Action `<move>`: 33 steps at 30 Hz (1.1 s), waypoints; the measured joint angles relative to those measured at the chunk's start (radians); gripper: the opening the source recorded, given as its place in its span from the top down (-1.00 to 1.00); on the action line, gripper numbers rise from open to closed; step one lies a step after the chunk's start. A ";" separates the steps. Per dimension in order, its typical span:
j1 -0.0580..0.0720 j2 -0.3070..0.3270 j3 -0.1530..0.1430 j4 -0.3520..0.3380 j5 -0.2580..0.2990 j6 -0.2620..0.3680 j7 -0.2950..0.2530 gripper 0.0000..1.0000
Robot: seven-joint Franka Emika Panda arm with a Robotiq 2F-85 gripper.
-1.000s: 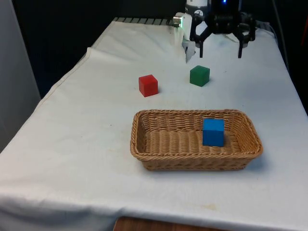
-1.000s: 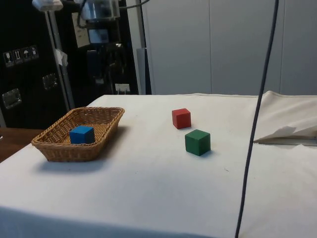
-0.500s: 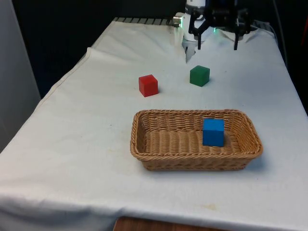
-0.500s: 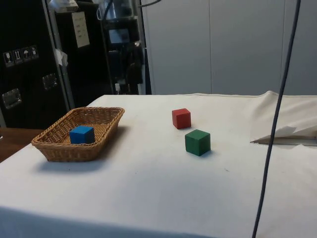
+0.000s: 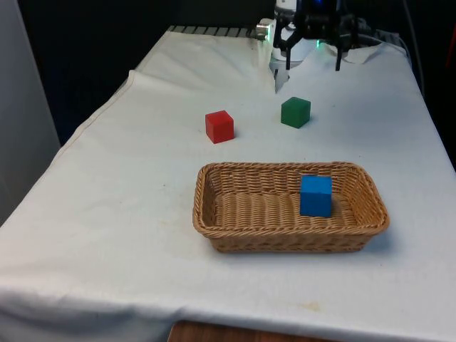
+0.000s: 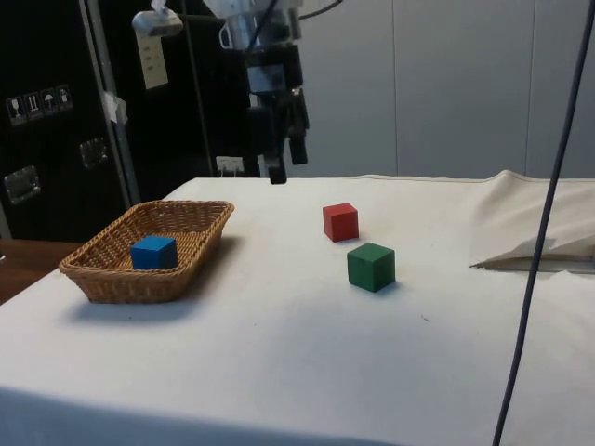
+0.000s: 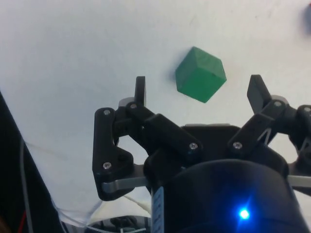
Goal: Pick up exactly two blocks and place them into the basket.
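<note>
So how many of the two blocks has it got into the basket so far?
One looks done: the blue block sits inside the wicker basket. Nothing is in hand; the gripper hangs open and empty above the table's far end, with the green block between its fingers in the wrist view. One more is left, and the green block and red block sit on the cloth.

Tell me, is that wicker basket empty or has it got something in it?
Not empty: one blue block sits inside the basket; the red block and green block lie outside.
</note>
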 measured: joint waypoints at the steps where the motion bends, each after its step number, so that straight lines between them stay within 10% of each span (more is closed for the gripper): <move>1: -0.001 -0.003 -0.001 -0.010 0.000 0.004 0.000 -1.00; 33: -0.028 -0.086 -0.038 -0.287 0.063 0.249 -0.110 -1.00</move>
